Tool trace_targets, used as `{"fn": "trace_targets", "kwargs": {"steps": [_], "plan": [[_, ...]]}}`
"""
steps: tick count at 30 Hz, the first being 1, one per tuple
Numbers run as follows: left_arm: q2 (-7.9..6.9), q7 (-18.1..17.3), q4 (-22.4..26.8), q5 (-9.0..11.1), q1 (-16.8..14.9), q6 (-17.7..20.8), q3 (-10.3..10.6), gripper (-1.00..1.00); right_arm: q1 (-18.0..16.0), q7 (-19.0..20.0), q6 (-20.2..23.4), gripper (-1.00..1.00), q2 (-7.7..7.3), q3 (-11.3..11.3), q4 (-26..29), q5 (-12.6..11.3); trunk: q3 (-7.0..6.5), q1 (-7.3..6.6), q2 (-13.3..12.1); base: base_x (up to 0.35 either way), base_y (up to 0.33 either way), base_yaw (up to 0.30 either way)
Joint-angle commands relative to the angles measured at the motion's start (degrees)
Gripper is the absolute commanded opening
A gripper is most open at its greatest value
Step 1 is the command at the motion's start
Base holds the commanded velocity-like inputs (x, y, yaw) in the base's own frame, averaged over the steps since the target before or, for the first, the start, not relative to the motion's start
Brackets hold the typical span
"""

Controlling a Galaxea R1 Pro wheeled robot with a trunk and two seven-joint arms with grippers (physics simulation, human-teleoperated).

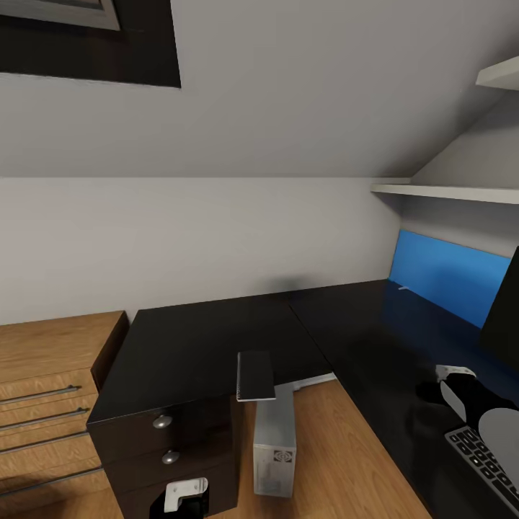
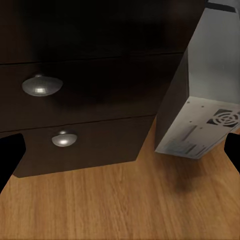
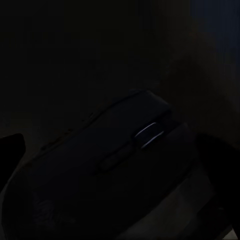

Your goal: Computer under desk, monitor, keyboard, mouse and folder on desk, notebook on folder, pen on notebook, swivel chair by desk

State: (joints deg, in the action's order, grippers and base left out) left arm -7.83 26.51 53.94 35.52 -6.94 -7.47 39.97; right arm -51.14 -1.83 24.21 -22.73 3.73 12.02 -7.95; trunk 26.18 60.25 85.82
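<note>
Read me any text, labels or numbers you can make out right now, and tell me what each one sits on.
No readable text anywhere.
Computer: its lower panel carries a square vent-like mark and faint lines of small print, also seen in the left wrist view; too blurred to read.
Keyboard: key legends show as pale specks, too small to read.
Mouse: too dark to show any marking.

Light wood cabinet, metal bar handles, standing on the wood floor. White wall shelves well right of cabinet, high up. Dark window frame above cabinet.
</note>
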Motion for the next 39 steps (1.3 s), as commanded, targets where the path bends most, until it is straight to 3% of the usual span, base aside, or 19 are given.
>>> {"fn": "trace_targets", "kwargs": {"steps": [1, 13, 14, 30, 37, 39], "plan": [[-0.08, 0.4, 0.0, 0.6, -0.1, -0.4, 0.4, 1.0, 0.0, -0.2, 0.3, -1.0, -0.04, 0.4, 0.1, -0.6, 0.06, 0.0, 0.0, 0.0, 0.0, 0.0], [-0.08, 0.4, 0.0, 0.5, -0.1, -0.4, 0.4, 1.0, 0.0, -0.3, 0.4, -1.0, -0.04, 0.4, 0.1, -0.5, 0.06, 0.0, 0.0, 0.0, 0.0, 0.0], [-0.08, 0.4, 0.0, 0.6, -0.1, -0.4, 0.4, 1.0, 0.0, -0.3, 0.4, 1.0, -0.04, 0.4, 0.1, -0.5, 0.06, 0.0, 0.0, 0.0, 0.0, 0.0], [-0.08, 0.4, 0.0, 0.6, -0.1, -0.4, 0.4, 1.0, 0.0, -0.2, 0.2, 1.0, 0.04, 0.6, 0.3, -0.5, 0.06, 0.0, 0.0, 0.0, 0.0, 0.0], [-0.08, 0.5, -0.1, 0.6, -0.1, -0.4, 0.5, 1.0, 0.1, -0.2, 1.8, 1.0, 0.4, 0.6, 8.8, -0.9, 0.06, 0.0, 0.0, 0.0, 0.0, 0.0], [-0.08, 0.5, -0.1, 0.6, -0.1, -0.4, 0.5, 1.0, 0.3, -0.3, 4.5, 1.0, 1.48, 0.6, 13.5, -0.9, 0.06, 0.0, 0.0, 0.0, 0.0, 0.0]]}}
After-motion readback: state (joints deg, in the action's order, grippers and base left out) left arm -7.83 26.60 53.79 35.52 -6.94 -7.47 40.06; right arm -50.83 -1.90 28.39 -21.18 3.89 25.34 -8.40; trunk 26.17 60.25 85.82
